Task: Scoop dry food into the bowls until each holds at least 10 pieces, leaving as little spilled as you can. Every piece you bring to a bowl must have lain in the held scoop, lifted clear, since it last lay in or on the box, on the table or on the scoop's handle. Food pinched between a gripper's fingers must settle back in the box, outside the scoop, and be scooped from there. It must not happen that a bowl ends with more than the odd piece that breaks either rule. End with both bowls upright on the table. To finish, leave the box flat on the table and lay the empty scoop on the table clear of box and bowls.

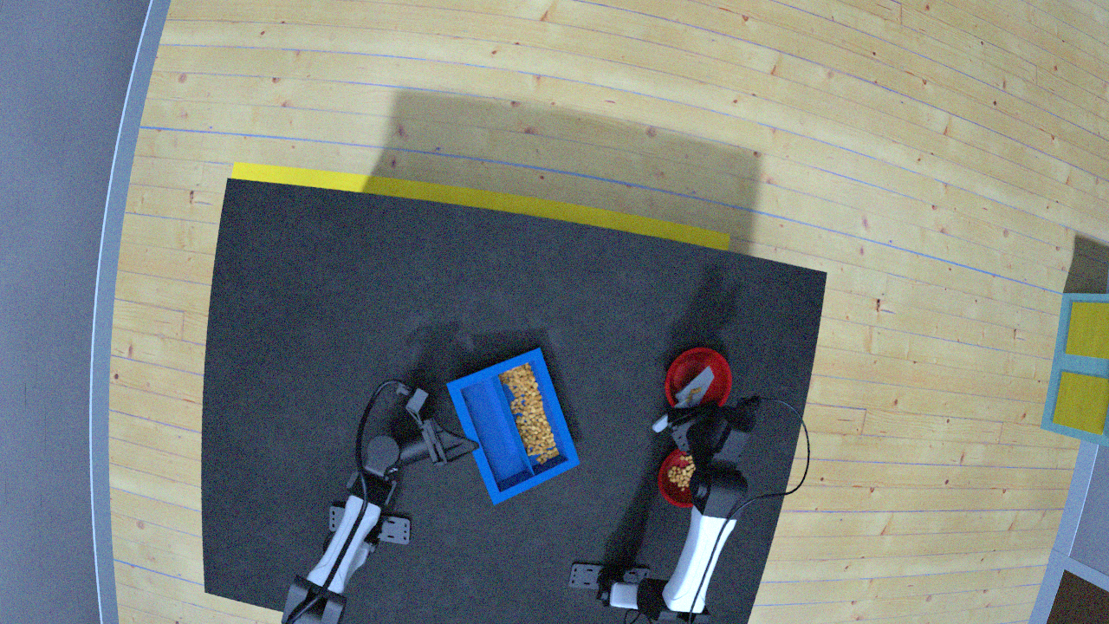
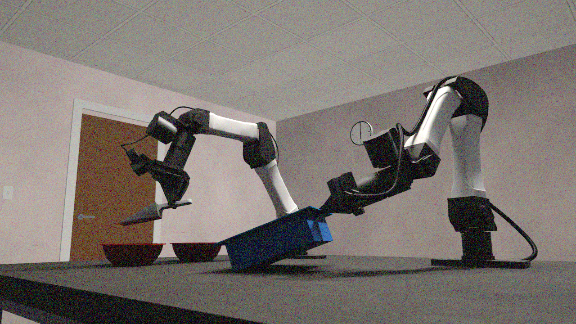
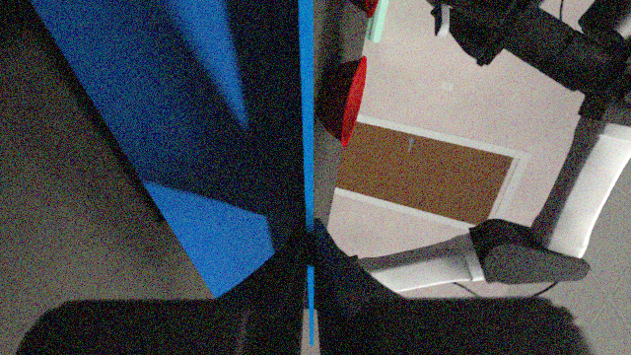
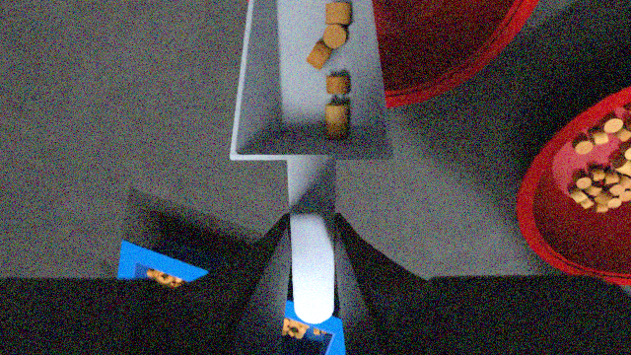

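The blue box [image 1: 487,426] [image 2: 273,241] [image 3: 197,237] is tilted, one side raised off the table; food lies in one compartment. My left gripper [image 1: 474,445] [image 2: 322,211] [image 3: 310,223] is shut on its raised rim. My right gripper [image 1: 680,423] [image 2: 171,204] [image 4: 313,218] is shut on the handle of the grey scoop [image 1: 692,387] [image 2: 142,214] [image 4: 298,94]. The scoop hangs above the far red bowl [image 1: 723,376] [image 2: 132,255] [image 4: 444,49], tip lowered, with several pieces in it. That bowl's visible part shows no food. The near red bowl [image 1: 664,484] [image 2: 195,253] [image 4: 529,217] holds several pieces.
Both bowls stand upright on the dark table [image 1: 325,295] [image 2: 362,298], close together, on the right arm's side. The right forearm passes over the near bowl's edge in the top view. A gap of table separates box and bowls.
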